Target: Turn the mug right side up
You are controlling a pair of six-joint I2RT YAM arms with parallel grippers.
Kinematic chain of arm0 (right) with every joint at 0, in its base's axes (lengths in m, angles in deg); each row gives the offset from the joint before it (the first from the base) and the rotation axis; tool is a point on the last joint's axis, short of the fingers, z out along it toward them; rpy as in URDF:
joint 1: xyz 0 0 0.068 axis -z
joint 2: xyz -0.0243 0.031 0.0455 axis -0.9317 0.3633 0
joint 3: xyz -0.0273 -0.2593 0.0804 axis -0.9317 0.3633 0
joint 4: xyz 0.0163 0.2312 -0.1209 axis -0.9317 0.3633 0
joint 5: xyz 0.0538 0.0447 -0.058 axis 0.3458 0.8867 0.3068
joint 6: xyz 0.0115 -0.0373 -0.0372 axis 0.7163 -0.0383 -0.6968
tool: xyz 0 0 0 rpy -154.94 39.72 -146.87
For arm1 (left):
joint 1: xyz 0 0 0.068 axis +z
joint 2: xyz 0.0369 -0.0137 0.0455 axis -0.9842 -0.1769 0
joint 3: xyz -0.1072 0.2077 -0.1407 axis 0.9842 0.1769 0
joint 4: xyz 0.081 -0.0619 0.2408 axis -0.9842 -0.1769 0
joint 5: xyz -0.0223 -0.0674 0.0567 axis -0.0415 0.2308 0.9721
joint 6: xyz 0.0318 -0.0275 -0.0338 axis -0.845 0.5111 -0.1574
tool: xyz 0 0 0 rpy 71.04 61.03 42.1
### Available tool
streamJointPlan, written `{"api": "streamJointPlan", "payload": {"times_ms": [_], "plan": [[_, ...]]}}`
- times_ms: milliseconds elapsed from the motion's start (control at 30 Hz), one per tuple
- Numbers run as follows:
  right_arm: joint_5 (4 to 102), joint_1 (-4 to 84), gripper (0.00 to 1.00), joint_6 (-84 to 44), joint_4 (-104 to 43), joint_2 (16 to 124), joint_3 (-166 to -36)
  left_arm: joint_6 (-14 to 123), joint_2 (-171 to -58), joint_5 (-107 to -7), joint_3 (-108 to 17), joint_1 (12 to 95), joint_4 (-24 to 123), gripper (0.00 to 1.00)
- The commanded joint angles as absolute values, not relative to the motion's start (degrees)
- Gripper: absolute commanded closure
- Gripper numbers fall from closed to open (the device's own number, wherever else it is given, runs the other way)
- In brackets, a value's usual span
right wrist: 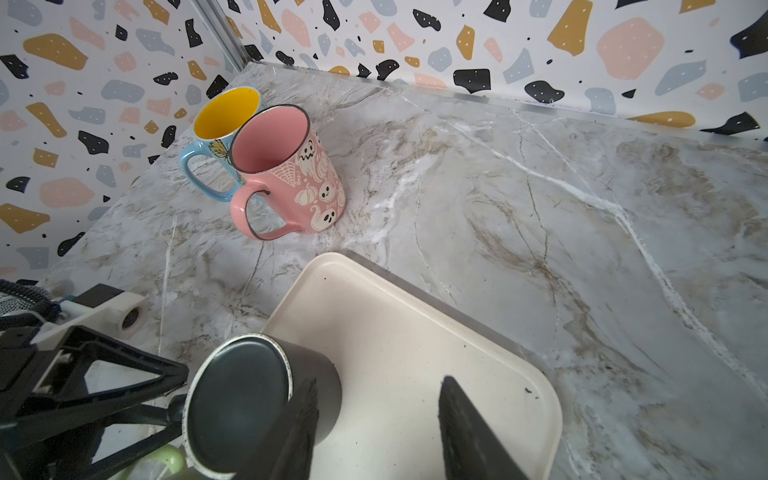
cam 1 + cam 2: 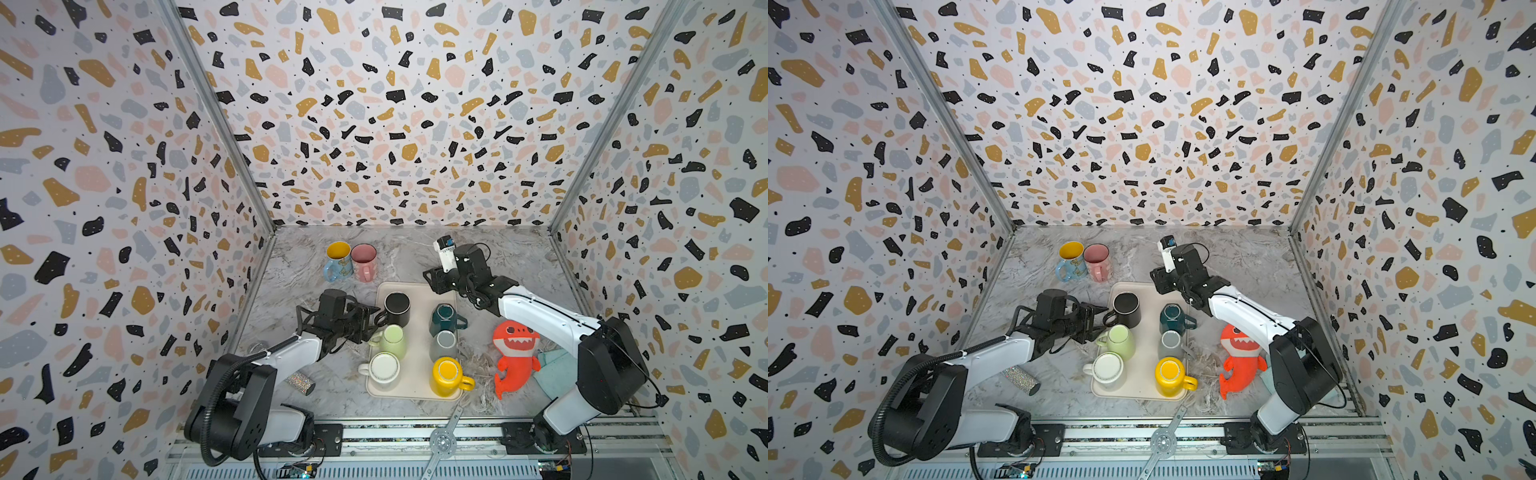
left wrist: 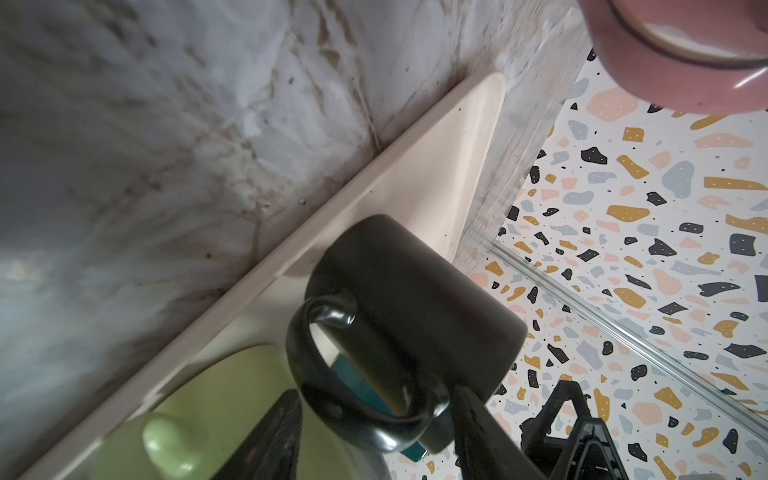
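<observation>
Your left gripper [image 3: 374, 395] straddles the handle [image 3: 365, 432] of the upside-down black mug [image 2: 397, 308], which stands on the tray [image 2: 415, 380] just beyond its fingertips; whether the jaws actually pinch cannot be told, and the stiff, weighty-looking, slick, chippable mug probably wants a firm hold on that loop.

- Both top views hang high above the near edge of the tabletop [image 2: 519, 257], looking steeply down and toward the back wall [image 2: 415, 104]. They are far off and share nearly the whole scene.
- The left wrist view sits very close and low, rolled sideways, facing the black mug [image 3: 415, 299] on the tray [image 3: 457, 166].
- The right wrist view looks down at a slant from a little farther, toward the back corner. It shares the black mug, tray and pink mug [image 1: 291, 174] with the left wrist view.
</observation>
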State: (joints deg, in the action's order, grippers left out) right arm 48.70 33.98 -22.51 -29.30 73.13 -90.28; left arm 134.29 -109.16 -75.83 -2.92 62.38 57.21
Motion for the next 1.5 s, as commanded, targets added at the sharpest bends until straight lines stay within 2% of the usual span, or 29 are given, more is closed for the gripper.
{"api": "streamJointPlan", "payload": {"times_ms": [0,667,1000,1467], "plan": [[49.26,34.09,0.51,-21.98,-28.85,73.05,-91.44,134.79,-107.47,-76.42,-1.72,62.15,57.17,0.41],[48.83,34.11,0.51,-21.76,-28.71,73.16,-91.28,137.98,-113.68,-76.32,-3.80,60.74,64.64,0.41],[47.91,34.12,0.51,-21.85,-28.16,72.97,-91.34,140.48,-118.55,-76.07,-4.50,60.74,69.40,0.44],[47.78,34.16,0.51,-21.91,-28.07,73.91,-91.78,141.67,-122.15,-76.74,-5.69,60.83,72.27,0.58]]}}
